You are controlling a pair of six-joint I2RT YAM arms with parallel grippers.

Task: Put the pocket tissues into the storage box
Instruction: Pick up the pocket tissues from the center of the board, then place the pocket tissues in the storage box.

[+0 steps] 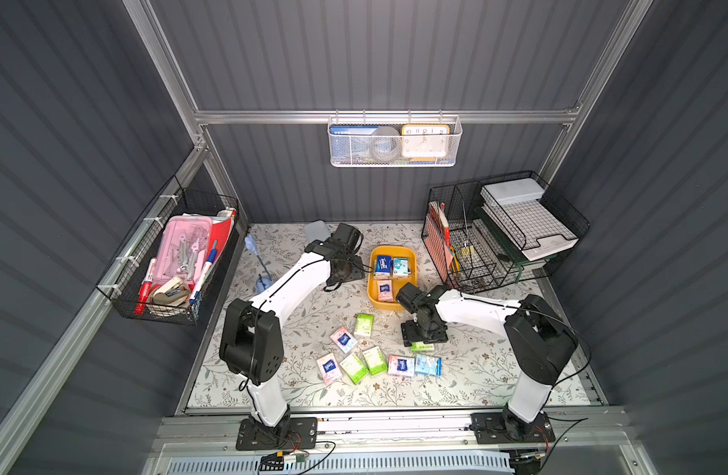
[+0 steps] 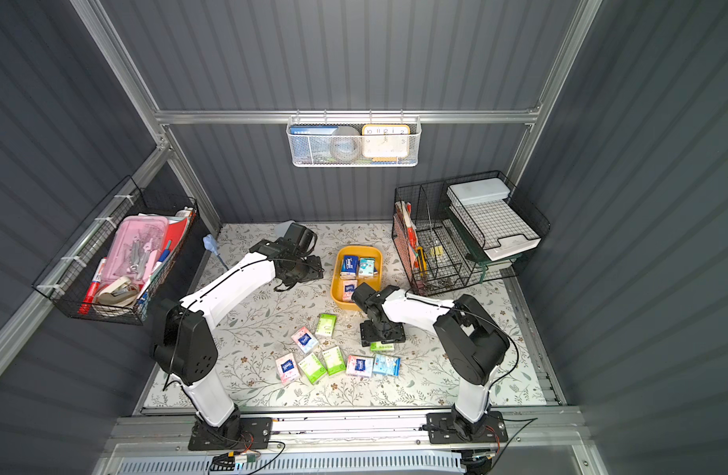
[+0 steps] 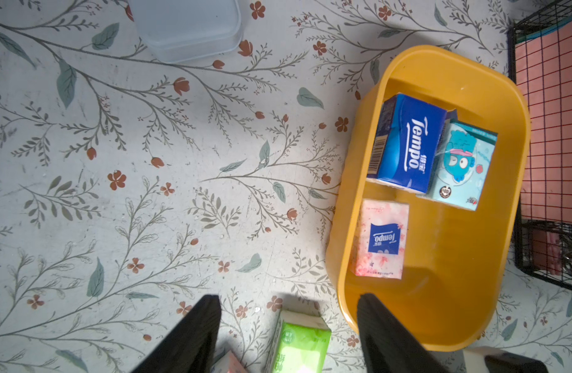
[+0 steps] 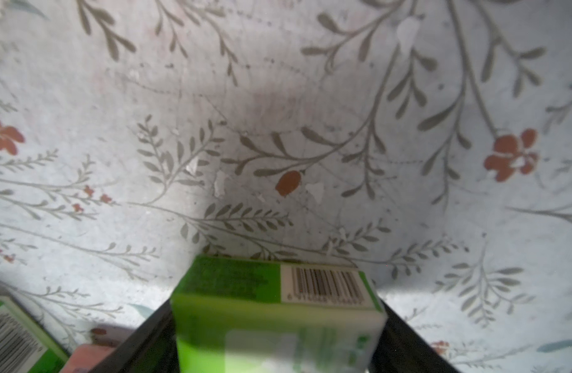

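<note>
Lime green wrap, barcode on the end face: the green packet (image 4: 275,326) between the two black fingers of the right gripper (image 4: 277,303). Pressed on both of its sides, so clamped on it, low over the flowered table cover (image 4: 278,97). In a top view, saw of this packet only one edge under the gripper body.

Counted seven more pocket tissues (image 1: 374,360) loose on the cover, to the left of the right gripper and on its side toward the arm bases: three green, three pink-white with blue label, one light blue.

Found the storage box (image 1: 395,250), yellow-orange, beyond the right gripper and a little to its left, near it. Stood also just beside the left gripper (image 3: 287,297), on its right. Contained three packets: a dark blue packet (image 3: 407,145) and a light blue packet (image 3: 462,164) touching side by side, and a pink-white packet (image 3: 381,239) flat on the bottom, near them, on the side toward the right gripper.

As for the left gripper: fingers (image 3: 194,332) wide apart, gripped nothing, hung over the cover. Below it, toward the bases, noticed one of the loose green ones. Beyond it, away from the bases, noted a clear flat case (image 3: 187,29). To the right of the box, well right of the left gripper, saw a black wire rack (image 1: 477,246).
</note>
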